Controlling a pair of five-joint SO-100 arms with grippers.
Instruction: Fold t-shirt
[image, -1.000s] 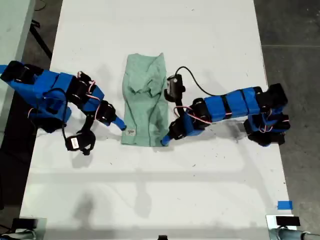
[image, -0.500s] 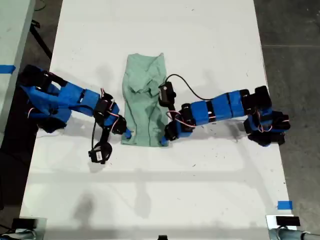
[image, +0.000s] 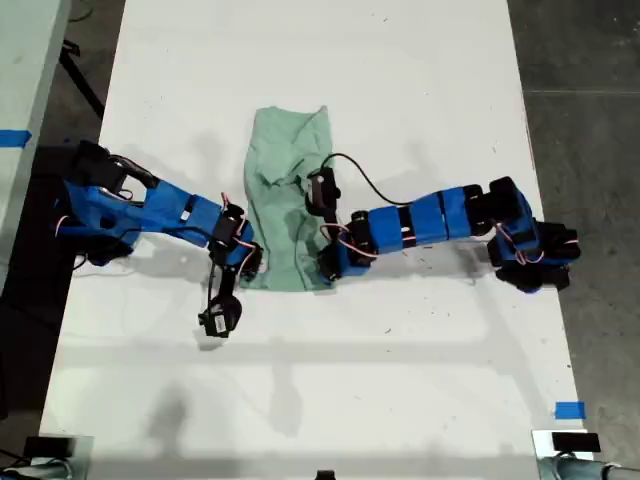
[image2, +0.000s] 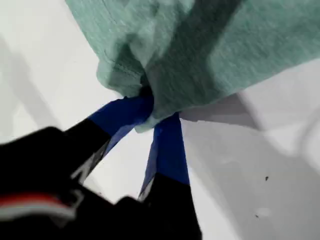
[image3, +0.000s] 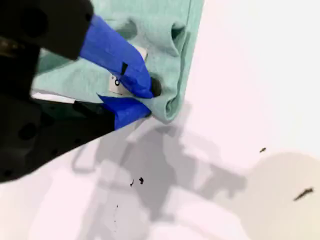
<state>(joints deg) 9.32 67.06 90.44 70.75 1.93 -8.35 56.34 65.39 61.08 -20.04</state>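
The small pale mint-green cloth t-shirt (image: 289, 205) lies folded into a narrow, wrinkled strip on the white table (image: 320, 60), roughly at its middle in the exterior view; the strip's near end sits between two blue arms that reach in from either side of that view; in the first wrist view my first gripper (image2: 152, 112) has its blue fingers (image2: 169, 145) pinched on a bunched corner of the t-shirt (image2: 200, 55), which hangs slightly above the table; in the second wrist view my second gripper (image3: 145, 97) is clenched on another corner of the t-shirt (image3: 150, 30), next to a small white label (image3: 118, 82); a strip of blue tape (image: 569, 410) lies near the table's lower right corner in the exterior view.
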